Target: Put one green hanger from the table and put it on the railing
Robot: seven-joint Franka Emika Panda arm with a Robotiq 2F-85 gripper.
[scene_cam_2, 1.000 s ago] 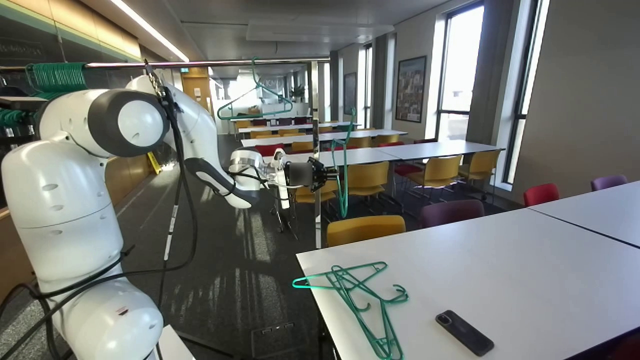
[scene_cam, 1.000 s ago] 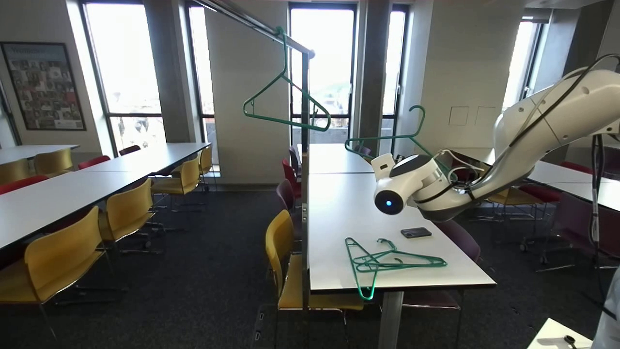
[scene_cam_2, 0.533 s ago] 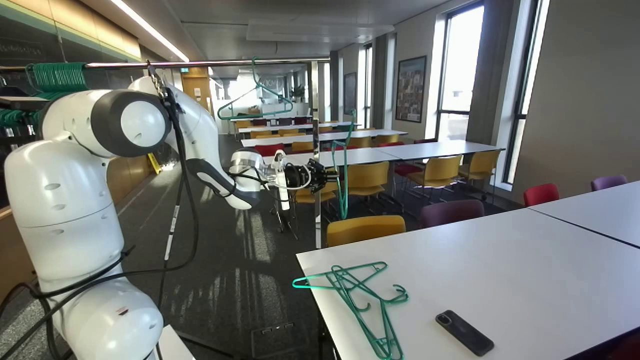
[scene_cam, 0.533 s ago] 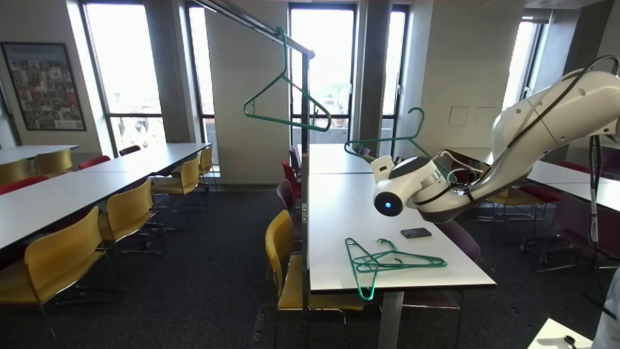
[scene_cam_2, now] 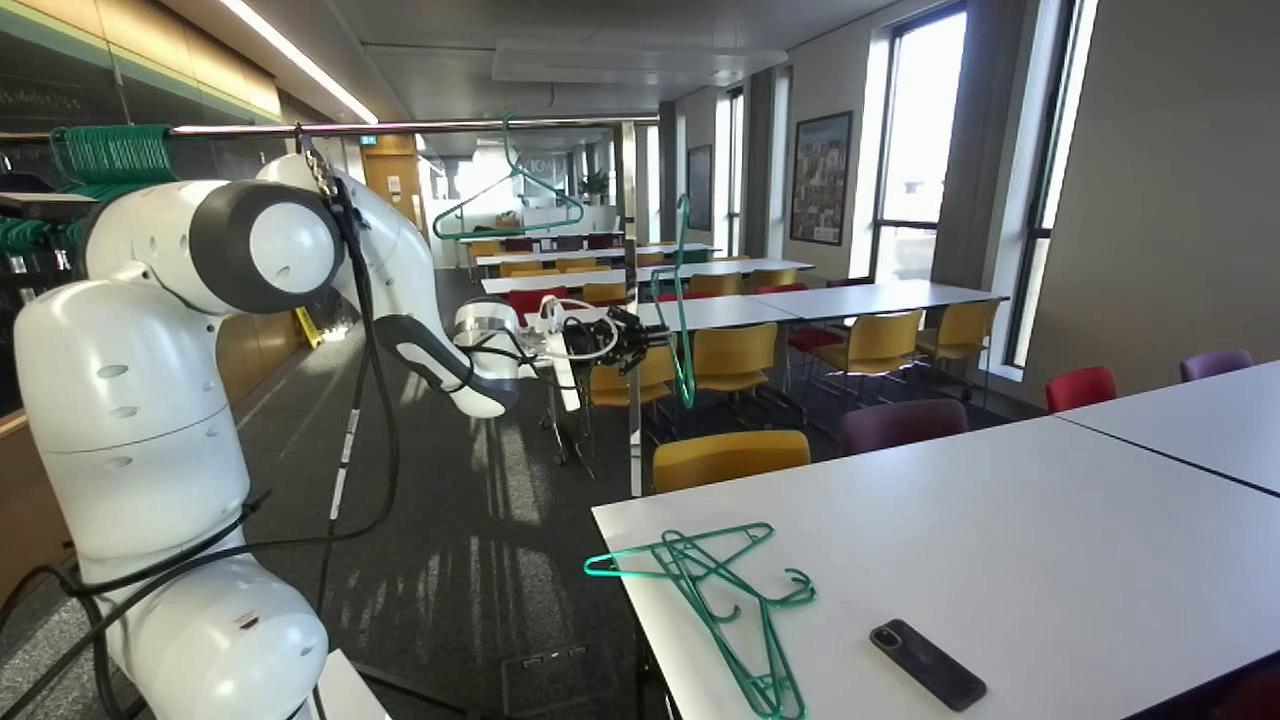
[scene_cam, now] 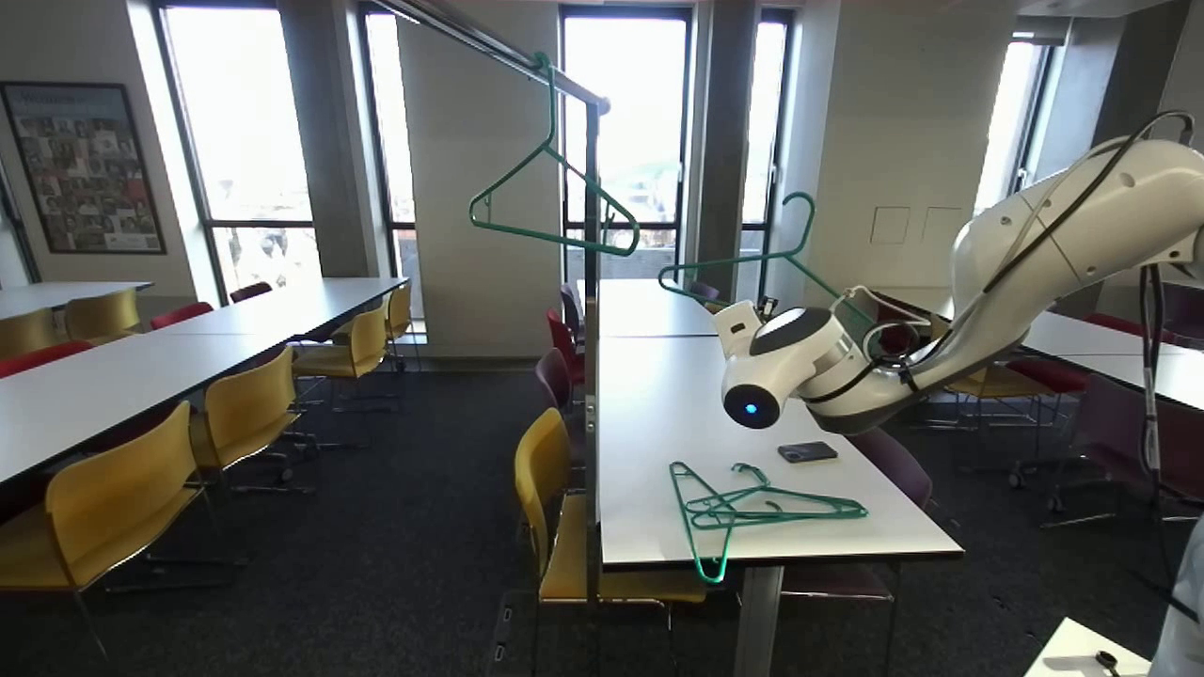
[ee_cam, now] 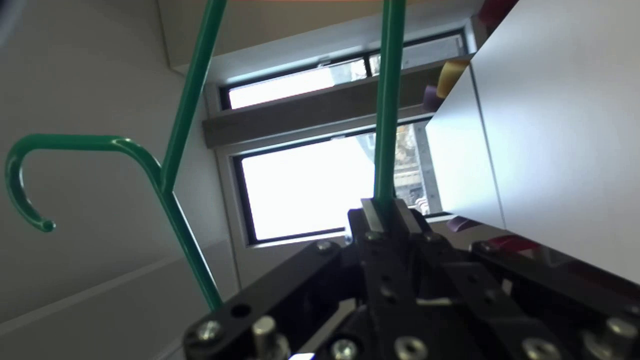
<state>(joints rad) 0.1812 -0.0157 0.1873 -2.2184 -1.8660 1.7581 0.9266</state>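
Note:
My gripper [scene_cam_2: 664, 340] is shut on a green hanger [scene_cam_2: 688, 365] and holds it in the air, hook up, above the table's level. The held hanger also shows in an exterior view [scene_cam: 729, 260], partly hidden by the wrist. In the wrist view the fingertips [ee_cam: 385, 212] pinch its long bar [ee_cam: 388, 110], with the hook at the left. The railing [scene_cam: 489, 42] runs higher up and apart from the held hanger; it also shows here [scene_cam_2: 420, 127]. Another green hanger [scene_cam: 550, 235] hangs on it. Several green hangers [scene_cam_2: 720, 630] lie overlapping on the white table [scene_cam_2: 1000, 540].
The railing's upright pole [scene_cam: 593, 376] stands at the table's corner, near the held hanger in an exterior view. A dark phone [scene_cam_2: 928, 665] lies on the table. A yellow chair [scene_cam_2: 732, 460] stands beside it. Many packed green hangers [scene_cam_2: 112, 155] hang further along the railing.
The held hanger has risen a little and shifted left in both exterior views, and the gripper has tilted slightly upward. The hangers on the table have not moved.

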